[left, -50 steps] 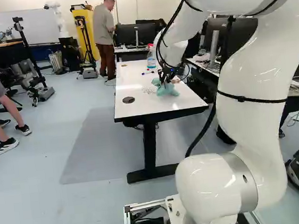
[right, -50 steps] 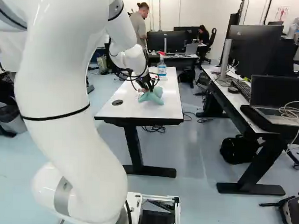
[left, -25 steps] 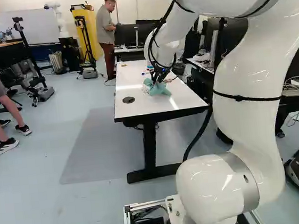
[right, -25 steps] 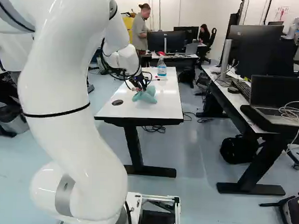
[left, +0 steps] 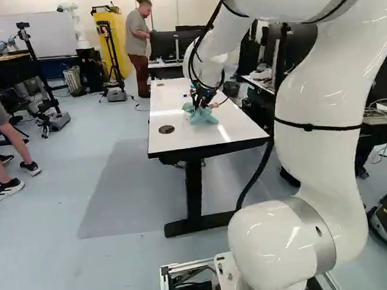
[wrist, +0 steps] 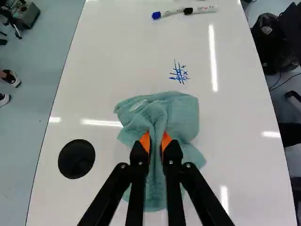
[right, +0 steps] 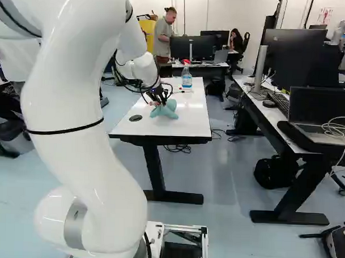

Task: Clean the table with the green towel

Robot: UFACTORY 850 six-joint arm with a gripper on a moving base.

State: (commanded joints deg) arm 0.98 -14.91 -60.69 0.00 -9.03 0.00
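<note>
Arm point(left: 320, 131) is shifted left in both base views vs 1.0 s ago. Gripper point(right: 161, 102) goes with it, green towel point(wrist: 183, 113) pinched in it, dragged across the table point(right: 189, 127) toward the round black disc point(wrist: 76, 158). Most of that shift falls in the first half second, only slight since. Spray bottle point(right: 186, 81) is now hidden behind the arm in left base view.

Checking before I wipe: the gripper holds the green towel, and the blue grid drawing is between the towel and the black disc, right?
Not quite: the wrist view shows the blue grid drawing between the towel and the two markers. The gripper does hold the green towel.
</note>
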